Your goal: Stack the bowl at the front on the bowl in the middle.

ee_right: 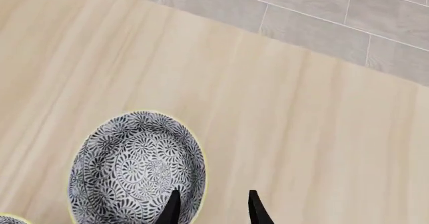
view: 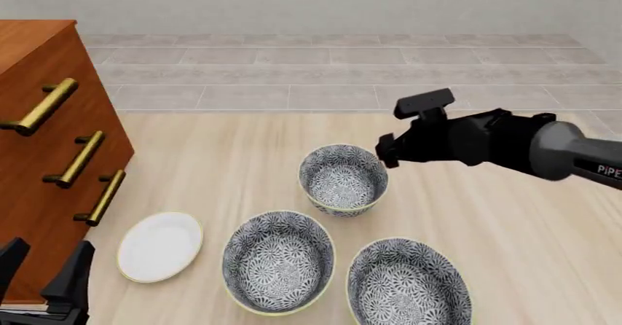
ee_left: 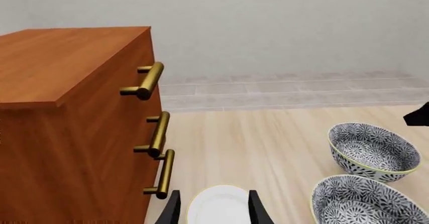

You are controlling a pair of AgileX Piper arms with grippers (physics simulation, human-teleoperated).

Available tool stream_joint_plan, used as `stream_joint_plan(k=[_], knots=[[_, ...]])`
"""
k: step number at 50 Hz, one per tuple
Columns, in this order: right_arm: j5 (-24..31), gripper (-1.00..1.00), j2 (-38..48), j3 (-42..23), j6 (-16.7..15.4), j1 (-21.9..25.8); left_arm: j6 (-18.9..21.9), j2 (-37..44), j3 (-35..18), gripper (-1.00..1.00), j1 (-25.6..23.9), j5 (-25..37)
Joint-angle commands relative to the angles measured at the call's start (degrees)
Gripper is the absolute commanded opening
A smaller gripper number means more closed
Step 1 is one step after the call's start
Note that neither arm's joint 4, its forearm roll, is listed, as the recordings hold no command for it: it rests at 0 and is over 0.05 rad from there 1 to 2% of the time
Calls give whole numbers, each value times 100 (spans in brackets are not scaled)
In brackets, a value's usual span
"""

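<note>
Three identical grey-and-white floral bowls with pale yellow rims stand on the table. The bowl at the front [view: 409,284] sits nearest the table's front edge, to the right. Just left of it is the bowl in the middle [view: 278,261] [ee_left: 368,202]. Farther back is a third bowl [view: 342,179] [ee_left: 372,150] [ee_right: 137,166]. My right gripper [view: 384,156] [ee_right: 213,210] hangs open above this far bowl's right rim, with nothing held. At the front left, low beside the cabinet, my left gripper [view: 44,270] [ee_left: 214,211] is open and empty.
A wooden cabinet [view: 39,143] [ee_left: 67,113] with three brass handles stands at the left. A small plain white plate [view: 160,246] [ee_left: 218,206] lies between it and the bowls. A grey tiled floor and a wall lie beyond the table.
</note>
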Motion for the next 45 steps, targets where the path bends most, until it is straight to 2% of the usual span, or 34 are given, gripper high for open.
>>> stream_joint_plan(k=[1,18,45], knots=[[6,100,447,-189,-63,8,1,-14,-1,100,-16,-10],[-68,100,762,-345,-237,34,-30,11,-2,100,-9,-40],[-392,100,1062,-225,-249,136,-34,6,-2,100,20,-48]])
